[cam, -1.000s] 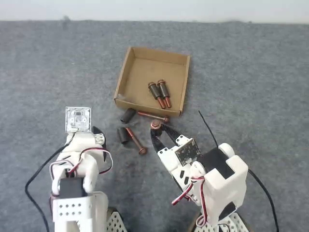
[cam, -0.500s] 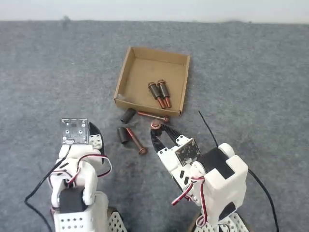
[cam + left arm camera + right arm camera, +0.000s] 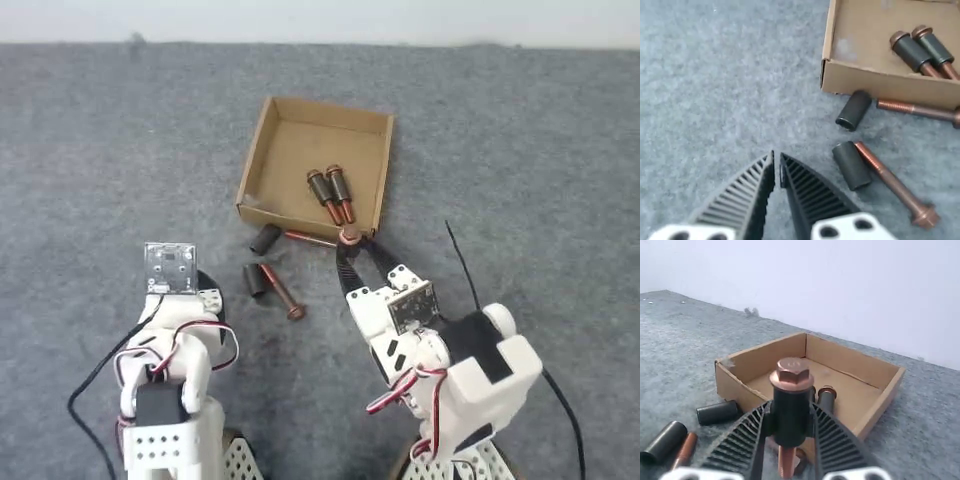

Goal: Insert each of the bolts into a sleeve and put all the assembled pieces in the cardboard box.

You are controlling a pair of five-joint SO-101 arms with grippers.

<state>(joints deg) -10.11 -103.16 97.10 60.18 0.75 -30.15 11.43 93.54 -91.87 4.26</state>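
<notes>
My right gripper [image 3: 789, 410] is shut on an assembled piece [image 3: 790, 412], a copper bolt standing upright in a black sleeve. In the high view this gripper [image 3: 354, 243] is at the near wall of the cardboard box [image 3: 262, 140]. Two assembled pieces [image 3: 331, 194] lie side by side inside the box. On the carpet in front of the box lie two black sleeves [image 3: 854, 110] [image 3: 852, 165] and two loose bolts [image 3: 914, 110] [image 3: 892, 183]. My left gripper [image 3: 776, 159] is shut with nothing in it, low over the carpet to the left of the loose parts.
Grey carpet covers the table, with open room left, right and behind the box. A white wall [image 3: 840, 285] rises at the far edge. A black cable [image 3: 460, 260] trails beside the right arm.
My right gripper has carried the assembled piece forward to the box's near wall. The left arm has come down a little.
</notes>
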